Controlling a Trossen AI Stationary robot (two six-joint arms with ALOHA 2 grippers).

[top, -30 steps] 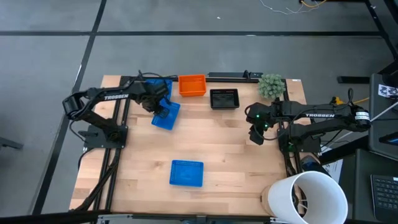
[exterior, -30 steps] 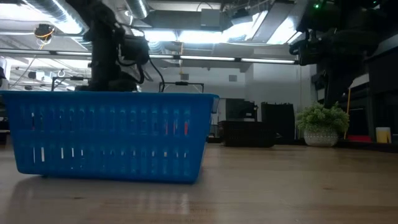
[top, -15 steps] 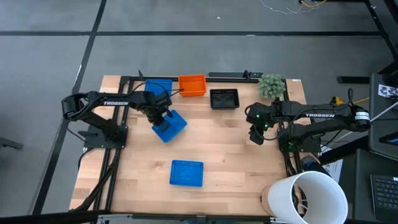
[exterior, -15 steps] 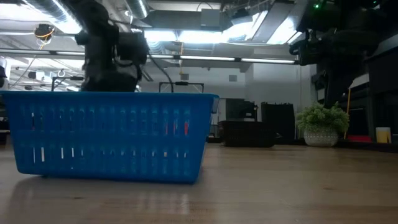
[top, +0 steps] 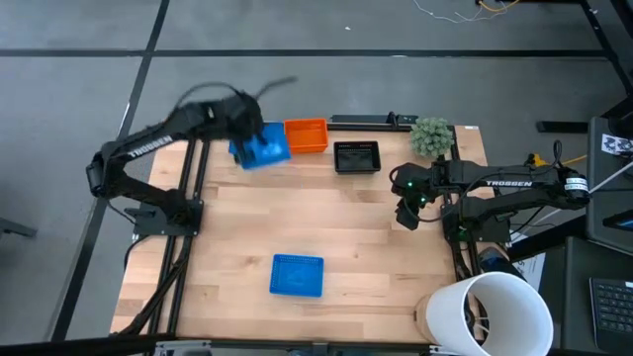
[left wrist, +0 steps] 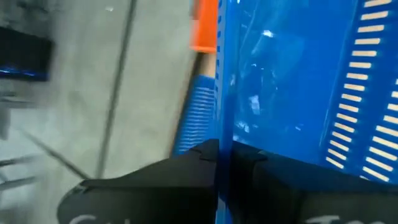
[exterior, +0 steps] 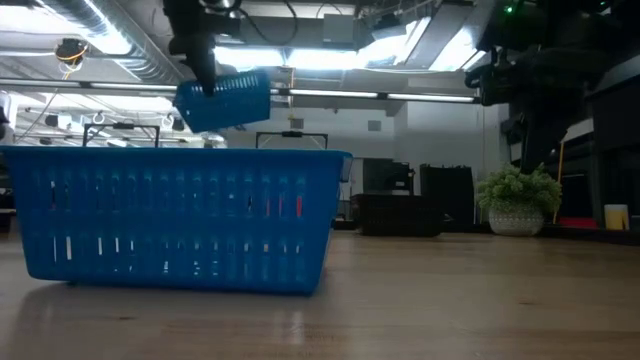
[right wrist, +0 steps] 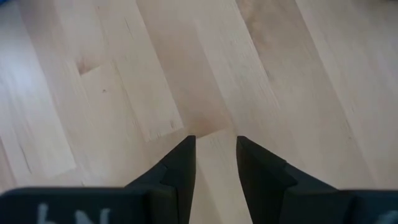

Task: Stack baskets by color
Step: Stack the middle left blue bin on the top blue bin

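Observation:
My left gripper (top: 249, 131) is raised over the table's far left and is shut on a blue basket (top: 263, 149), which hangs high in the low view (exterior: 226, 100). Under it, the left wrist view shows another blue basket (left wrist: 198, 118) and an orange basket (top: 306, 135). A black basket (top: 357, 156) rests on its base beside the orange one. A further blue basket (top: 297, 275) stands on the table near the front. At the right side my right gripper (right wrist: 214, 144) hovers open over bare wood. My left gripper pinches one side wall (left wrist: 224, 127) of the blue basket, one finger inside the basket and one outside. The fingers come slanting down from above. The basket is lifted clear of the table and hangs slightly tilted below the gripper.
A small green plant (top: 431, 135) stands at the far right. A large white bucket (top: 490, 311) sits at the near right corner. Bare wood (top: 336, 218) lies between the far row of baskets and the near blue basket.
My left gripper has risen and gone toward the table's far edge, rolling its wrist. The blue basket, which lay tilted on the table in front of the far row, is now lifted clear and hangs over the far left blue basket.

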